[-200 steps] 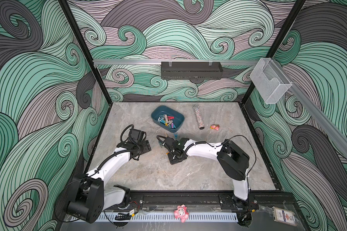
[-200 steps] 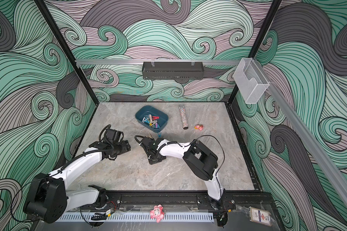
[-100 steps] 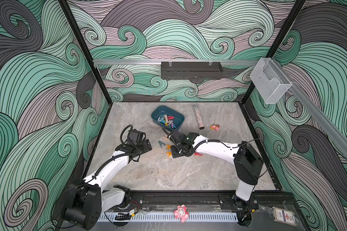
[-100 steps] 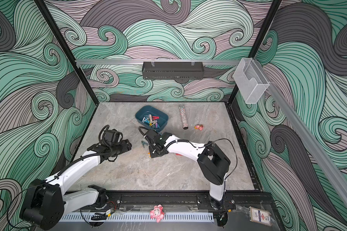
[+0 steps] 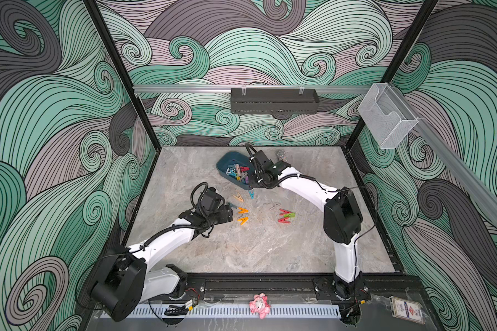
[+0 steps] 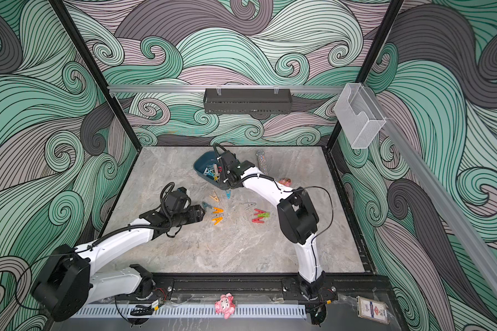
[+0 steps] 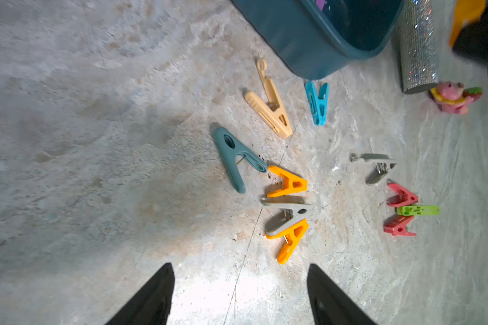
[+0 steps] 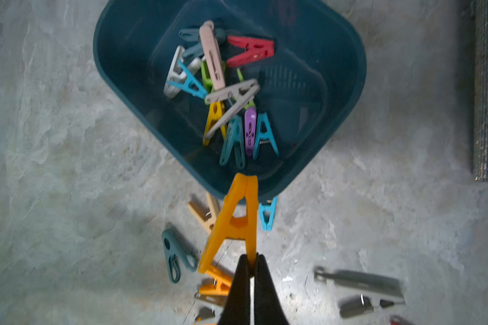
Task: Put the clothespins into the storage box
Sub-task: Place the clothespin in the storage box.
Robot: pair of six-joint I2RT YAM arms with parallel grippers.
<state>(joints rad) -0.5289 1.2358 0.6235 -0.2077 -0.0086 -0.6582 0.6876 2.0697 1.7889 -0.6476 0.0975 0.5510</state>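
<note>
Roughly a dozen small plastic clothespins (image 8: 231,94) already lie in the dark teal plastic storage box (image 8: 116,84). Your right claw (image 8: 251,267) pinches an orange plastic peg (image 8: 234,219), its tip at the box's near rim. Some ten more wait on the grey marble tabletop (image 7: 96,140) ahead of your left claw (image 7: 240,266), which gapes empty.

The left pincer (image 7: 240,266) stands wide apart, empty, over the marble desk (image 7: 96,140). A teal clothespin (image 7: 233,157), beige clothespin (image 7: 269,104) and blue clothespin (image 7: 317,102) lie near the storage box (image 7: 293,36). Two orange clothespins (image 7: 289,183) flank a grey clothespin (image 7: 290,213). Two red clothespins (image 7: 402,197) bracket a green clothespin (image 7: 417,210).
</note>
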